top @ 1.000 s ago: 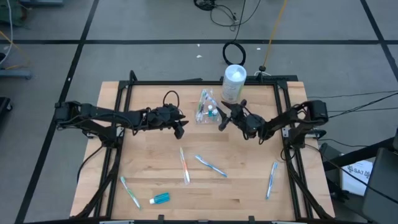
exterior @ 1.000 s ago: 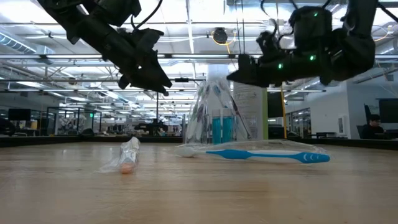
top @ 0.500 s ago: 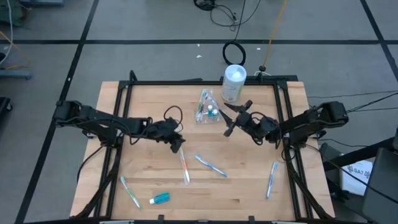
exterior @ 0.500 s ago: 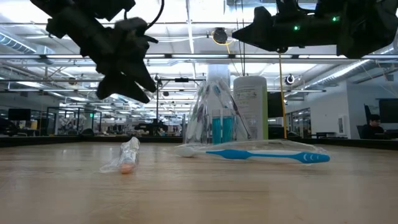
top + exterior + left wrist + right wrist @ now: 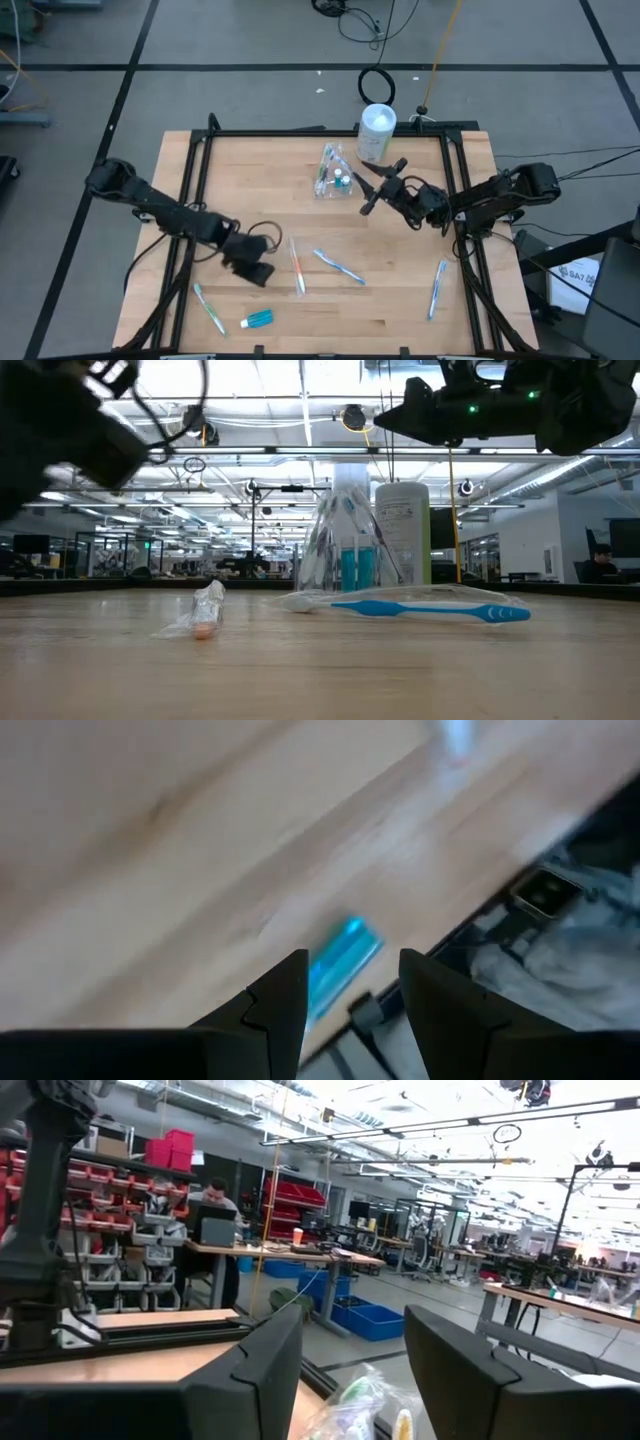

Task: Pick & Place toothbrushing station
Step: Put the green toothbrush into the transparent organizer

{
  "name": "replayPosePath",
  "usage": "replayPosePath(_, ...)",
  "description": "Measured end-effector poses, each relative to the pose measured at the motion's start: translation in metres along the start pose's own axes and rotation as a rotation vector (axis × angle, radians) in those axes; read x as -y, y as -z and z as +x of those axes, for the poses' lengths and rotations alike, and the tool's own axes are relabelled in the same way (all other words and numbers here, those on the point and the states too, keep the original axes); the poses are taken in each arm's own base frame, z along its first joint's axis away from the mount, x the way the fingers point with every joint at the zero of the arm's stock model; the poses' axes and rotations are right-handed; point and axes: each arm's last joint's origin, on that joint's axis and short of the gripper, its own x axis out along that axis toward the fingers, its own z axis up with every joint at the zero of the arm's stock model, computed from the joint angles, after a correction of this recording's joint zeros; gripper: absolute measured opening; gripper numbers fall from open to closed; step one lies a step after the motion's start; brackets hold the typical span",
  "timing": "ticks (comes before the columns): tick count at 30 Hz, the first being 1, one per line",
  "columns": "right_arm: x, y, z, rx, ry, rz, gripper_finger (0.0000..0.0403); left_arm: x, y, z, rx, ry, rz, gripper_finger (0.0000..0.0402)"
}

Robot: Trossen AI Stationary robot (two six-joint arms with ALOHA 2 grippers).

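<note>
The left gripper (image 5: 262, 276) — fingers spread, holding nothing — had swung from mid-table down toward the small blue mouthwash bottle (image 5: 258, 319) at the near edge, probably its next pick, while the right gripper (image 5: 368, 205), also open, hovered beside the crinkly clear plastic bag (image 5: 331, 173).

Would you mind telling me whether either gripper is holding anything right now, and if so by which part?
Nothing is held. The left gripper is open above the mouthwash bottle; the right gripper is open near the plastic bag.

No legible text on any object
</note>
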Motion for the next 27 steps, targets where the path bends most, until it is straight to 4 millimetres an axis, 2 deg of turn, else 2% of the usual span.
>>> replayPosePath(4,0.001,0.0,0.001,-0.001,0.006,-0.001,0.0167,-0.007,0.021,0.007,-0.01,-0.085,-0.202,0.0161)
replayPosePath(11,0.001,0.0,0.001,-0.001,0.006,-0.003,0.0168,-0.034,0.051,0.01,0.066,-0.346,-0.614,0.0161)
replayPosePath(14,0.001,0.0,0.001,-0.001,0.006,-0.027,0.0167,-0.041,0.06,0.01,0.114,-0.407,-0.765,0.0161)
replayPosePath(19,0.002,-0.001,0.001,0.01,0.01,-0.089,0.0167,-0.044,0.062,0.009,0.143,-0.425,-0.792,0.0161)
replayPosePath(23,0.003,-0.003,0.001,0.03,0.02,-0.127,0.0167,-0.044,0.062,0.01,0.24,-0.359,-0.639,0.0161)
replayPosePath(27,0.006,-0.003,0.003,0.03,0.034,-0.133,0.0167,-0.038,0.071,0.014,0.134,-0.323,-0.643,0.0161)
